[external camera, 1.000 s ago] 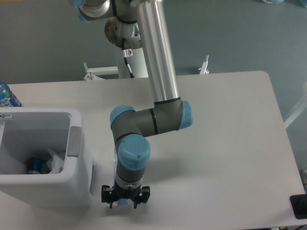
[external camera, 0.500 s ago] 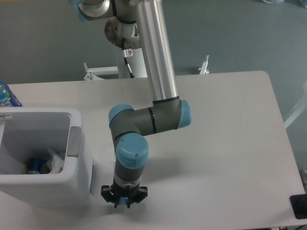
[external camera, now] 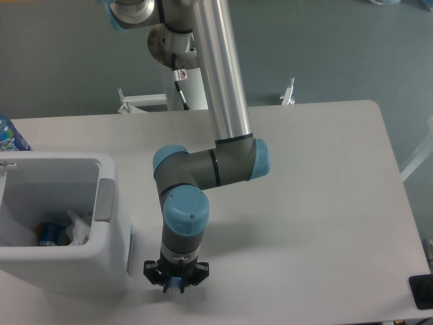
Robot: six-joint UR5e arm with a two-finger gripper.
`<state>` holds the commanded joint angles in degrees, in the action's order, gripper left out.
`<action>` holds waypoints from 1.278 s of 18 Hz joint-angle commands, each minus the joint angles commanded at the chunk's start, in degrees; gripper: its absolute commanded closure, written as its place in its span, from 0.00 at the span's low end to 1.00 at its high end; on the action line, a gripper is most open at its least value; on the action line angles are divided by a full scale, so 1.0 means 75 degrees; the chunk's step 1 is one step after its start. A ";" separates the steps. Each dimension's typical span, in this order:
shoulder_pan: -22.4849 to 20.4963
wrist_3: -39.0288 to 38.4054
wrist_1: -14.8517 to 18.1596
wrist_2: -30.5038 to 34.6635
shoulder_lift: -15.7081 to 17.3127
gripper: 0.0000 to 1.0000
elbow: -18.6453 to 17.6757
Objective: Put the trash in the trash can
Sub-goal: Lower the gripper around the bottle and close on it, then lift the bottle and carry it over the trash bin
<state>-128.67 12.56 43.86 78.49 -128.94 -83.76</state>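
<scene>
The gripper hangs low by the trash can, fingers drawn together on something small and pale I can't identify, so lift straight up first to clear the rim before swinging over the white wrapper inside.

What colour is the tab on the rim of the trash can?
Grey tab, on the white trash can; camera view.

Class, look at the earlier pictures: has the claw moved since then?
No. The claw has stayed in place, but its jaws have narrowed.
</scene>
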 joint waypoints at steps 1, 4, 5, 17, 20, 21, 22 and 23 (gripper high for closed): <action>-0.0023 0.0093 -0.0012 0.0012 0.0105 0.87 -0.0035; -0.0386 0.0212 0.0000 -0.0035 0.0643 0.87 -0.0024; -0.0480 0.0200 -0.0012 -0.0035 0.0819 0.87 0.0058; -0.1946 -0.1954 -0.0363 -0.1547 0.1933 0.87 0.2520; -0.1782 -0.2225 -0.0363 -0.1547 0.2180 0.87 0.2461; -0.1642 -0.2400 -0.0363 -0.1547 0.2285 0.87 0.2449; -0.1548 -0.2529 -0.0363 -0.1535 0.2344 0.87 0.2426; -0.1419 -0.2647 -0.0363 -0.1535 0.2367 0.87 0.2426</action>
<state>-139.32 -7.29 41.13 66.97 -111.18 -65.57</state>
